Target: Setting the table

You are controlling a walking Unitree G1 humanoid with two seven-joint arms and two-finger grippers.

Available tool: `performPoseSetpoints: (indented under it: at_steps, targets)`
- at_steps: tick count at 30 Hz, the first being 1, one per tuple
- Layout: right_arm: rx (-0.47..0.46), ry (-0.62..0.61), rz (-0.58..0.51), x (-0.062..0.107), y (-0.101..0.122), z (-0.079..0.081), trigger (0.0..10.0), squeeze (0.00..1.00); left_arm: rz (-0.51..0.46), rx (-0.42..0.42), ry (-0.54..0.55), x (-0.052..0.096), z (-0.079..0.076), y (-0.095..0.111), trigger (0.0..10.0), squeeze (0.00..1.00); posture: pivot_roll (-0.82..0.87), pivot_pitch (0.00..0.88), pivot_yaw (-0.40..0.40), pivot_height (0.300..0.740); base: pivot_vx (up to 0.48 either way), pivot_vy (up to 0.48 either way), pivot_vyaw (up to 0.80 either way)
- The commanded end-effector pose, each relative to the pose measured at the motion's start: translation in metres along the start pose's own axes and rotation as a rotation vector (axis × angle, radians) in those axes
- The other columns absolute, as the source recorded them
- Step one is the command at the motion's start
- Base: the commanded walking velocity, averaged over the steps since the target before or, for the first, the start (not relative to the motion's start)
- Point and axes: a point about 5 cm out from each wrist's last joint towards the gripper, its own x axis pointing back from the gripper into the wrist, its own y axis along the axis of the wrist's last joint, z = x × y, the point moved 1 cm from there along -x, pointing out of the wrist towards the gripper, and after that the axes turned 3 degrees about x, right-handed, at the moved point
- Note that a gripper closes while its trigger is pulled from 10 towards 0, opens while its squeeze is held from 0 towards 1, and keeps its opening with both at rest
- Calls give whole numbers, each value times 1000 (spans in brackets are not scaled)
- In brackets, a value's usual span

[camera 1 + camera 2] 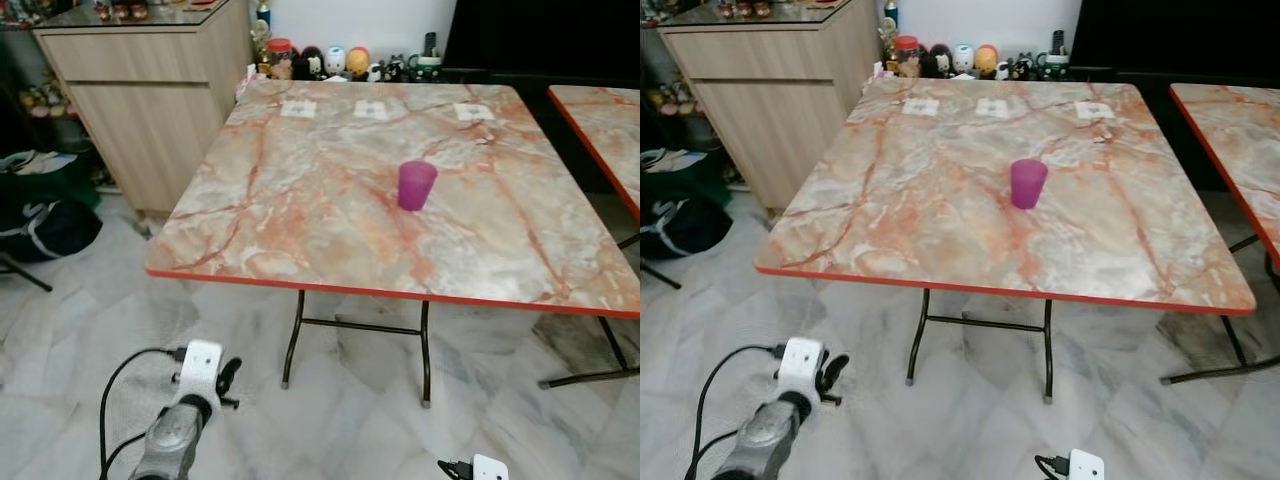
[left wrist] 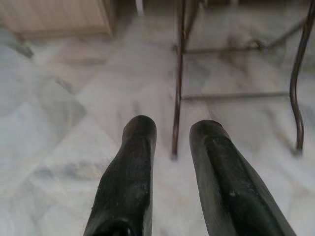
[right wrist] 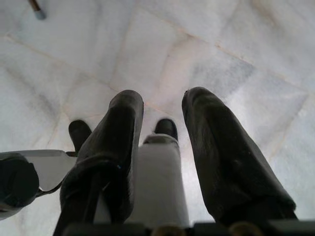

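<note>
A purple cup [image 1: 416, 185] stands upright mid-desk [image 1: 300, 230]. Both the left gripper [image 2: 172, 167] and right gripper [image 3: 162, 147] hang low before the desk, parted, empty; step closer first, then reach level.

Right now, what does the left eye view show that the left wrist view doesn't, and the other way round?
Left eye view: the marble tabletop, the purple cup standing upright on it, figurines behind it, and a second table to the right.
Left wrist view: a close look along the left jaws, open, their black fingers aimed low over the floor.
Shared: the table's dark metal legs, the pale tiled floor and the wooden cabinet.
</note>
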Motion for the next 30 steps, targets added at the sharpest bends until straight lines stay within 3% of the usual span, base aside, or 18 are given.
performPoseSetpoints:
  at_steps: [1,2,3,7,12,14,17,30]
  targets:
    - [-6,-4,12,1,-4,-1,10000,0,-105,27,5,4,6,15,10000,0,44,0,-6,740,0,0,0]
    - [-6,-4,12,1,-4,-1,10000,0,-105,27,5,4,6,15,10000,0,44,0,-6,740,0,0,0]
    - [-3,-3,8,0,-2,-1,10000,0,-187,35,3,6,6,33,10000,0,51,0,-11,740,0,0,0]
    - [0,-3,3,0,0,-1,10000,0,-324,45,2,0,3,71,10000,0,58,0,-16,740,0,0,0]
    - [-6,-2,-7,0,1,0,10000,0,-397,38,-17,-8,-1,95,10000,0,58,0,-16,740,0,0,0]
    - [-16,-4,-20,0,3,-1,10000,0,-473,43,-72,-19,-12,125,10000,0,45,0,-9,740,150,0,0]
    - [-17,-6,-18,0,3,-1,10000,0,-469,29,-108,-22,-18,129,10000,0,38,0,-5,740,315,0,0]
    - [-16,-5,-21,-1,5,0,10000,0,-480,63,-104,-14,-19,139,10000,0,38,0,-11,740,340,0,0]
